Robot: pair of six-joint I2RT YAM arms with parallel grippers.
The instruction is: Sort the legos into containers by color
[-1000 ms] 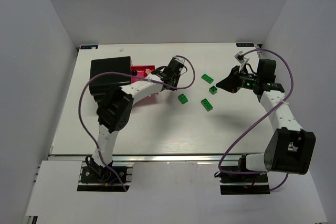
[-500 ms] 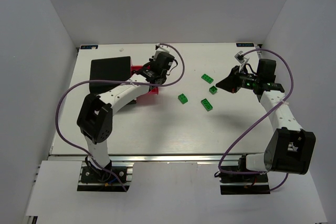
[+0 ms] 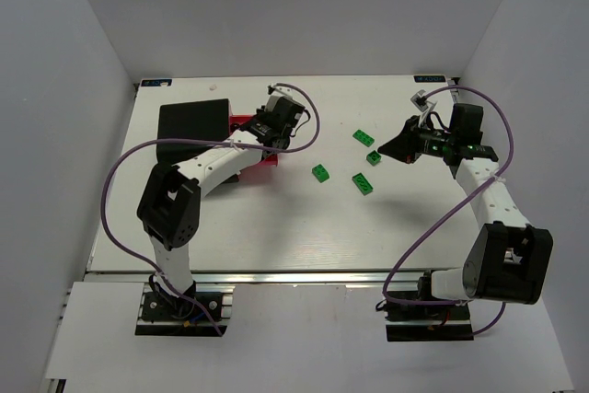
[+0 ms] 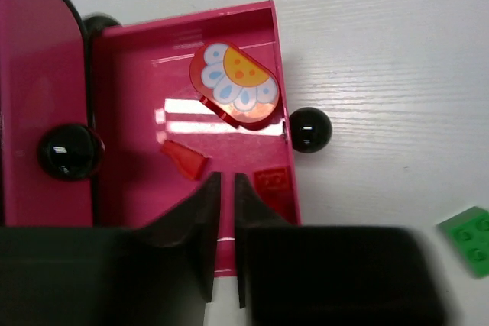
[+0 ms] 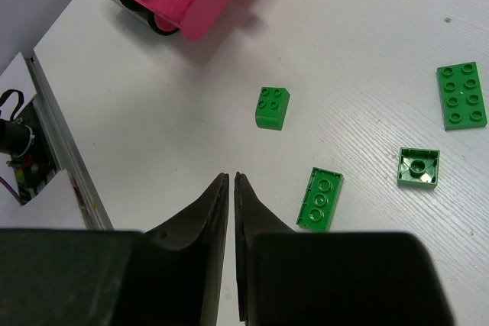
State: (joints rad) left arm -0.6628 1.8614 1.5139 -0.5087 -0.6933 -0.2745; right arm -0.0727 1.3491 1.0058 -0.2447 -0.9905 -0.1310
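Observation:
The pink box (image 4: 229,43) lies open under my left gripper (image 4: 227,177), whose jaws stand almost together with a narrow slit and nothing between them. Inside the box are a red oval piece with a flower print (image 4: 234,85), a red slope piece (image 4: 185,160) and a red brick (image 4: 271,181). In the top view my left gripper (image 3: 269,126) covers part of the pink box (image 3: 244,123), next to the black box (image 3: 191,121). Green legos (image 3: 363,136) (image 3: 373,158) (image 3: 321,173) (image 3: 363,183) lie mid-table. My right gripper (image 3: 391,147) is shut and empty beside them, hovering above the table (image 5: 230,179).
Black round knobs (image 4: 70,150) (image 4: 310,129) stick out of the pink box. One green lego (image 4: 470,240) shows at the lower right of the left wrist view. The right wrist view shows the green legos (image 5: 273,107) (image 5: 320,198) (image 5: 419,167) (image 5: 461,95) and the pink box (image 5: 191,1).
My left arm has swung left, from beside the pink box's right edge to over the box. The right arm and the green legos have not moved.

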